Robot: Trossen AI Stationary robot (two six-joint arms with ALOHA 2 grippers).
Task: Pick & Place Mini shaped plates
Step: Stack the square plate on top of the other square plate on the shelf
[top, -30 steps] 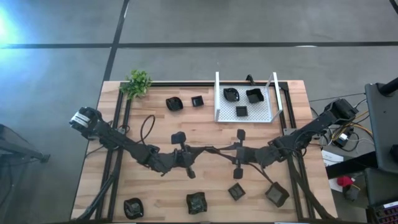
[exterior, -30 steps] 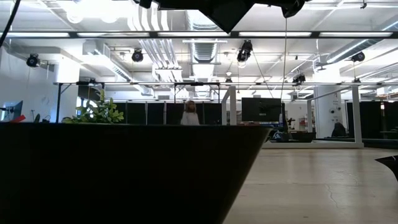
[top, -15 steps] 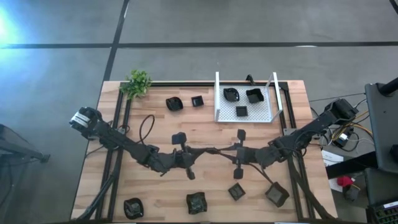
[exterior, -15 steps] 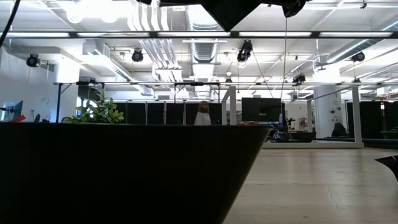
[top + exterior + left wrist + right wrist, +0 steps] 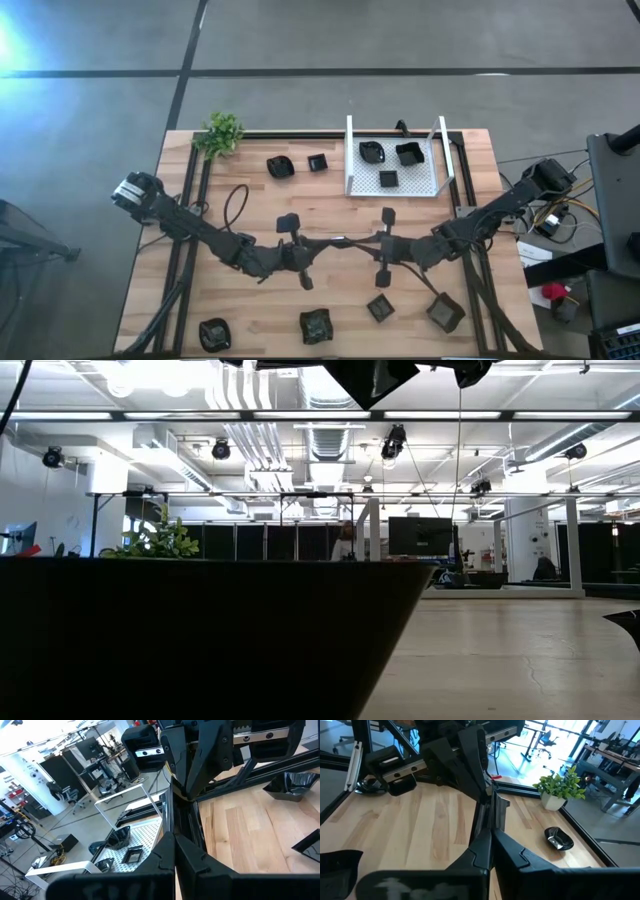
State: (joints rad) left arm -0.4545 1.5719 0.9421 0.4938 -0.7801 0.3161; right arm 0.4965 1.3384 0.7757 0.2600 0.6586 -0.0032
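I see both arms meeting tip to tip at mid-table, the left gripper (image 5: 335,240) and right gripper (image 5: 350,240) both closed on one mini shaped plate. Three mini shaped plates (image 5: 397,153) sit in the white tray (image 5: 350,170); others lie scattered on the table (image 5: 250,200).

Open-plan robotics lab or workshop. Pale wooden-slat worktable (image 5: 250,215) framed by black metal rails, standing on grey concrete floor (image 5: 400,40). Exposed silver ceiling ducts (image 5: 245,445), strip lighting, dark computer monitor (image 5: 420,535), black office chairs (image 5: 67,797) and desks beyond.
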